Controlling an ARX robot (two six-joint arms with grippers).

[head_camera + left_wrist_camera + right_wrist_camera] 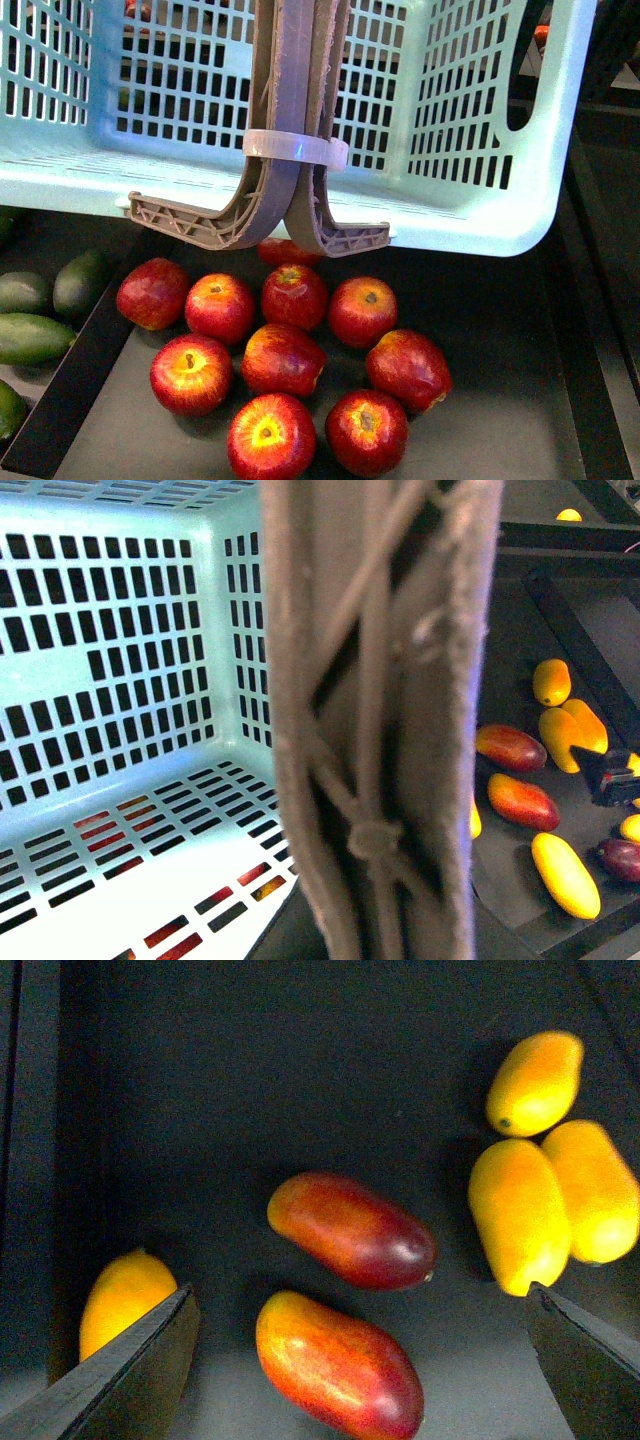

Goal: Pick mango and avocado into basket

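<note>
The turquoise basket (480, 210) hangs lifted across the top of the front view. Its two grey-brown handles (295, 90), tied with a white zip tie, stand upright. My left gripper is shut on those handles (380, 720); they fill the left wrist view and hide its fingers. The basket floor (150, 880) looks bare. In the right wrist view my right gripper (360, 1295) is open above two dark-red mangoes: one (338, 1365) lies between the fingers, the other (352, 1230) just beyond. Several dull-green avocados (80, 283) lie at the front view's left edge.
Several red apples (283, 358) lie in a dark tray under the basket. All-yellow mangoes (520, 1215) crowd beside the red ones, and one (120, 1295) sits by a finger (130, 1380). A black divider (70, 380) separates the avocados from the apples.
</note>
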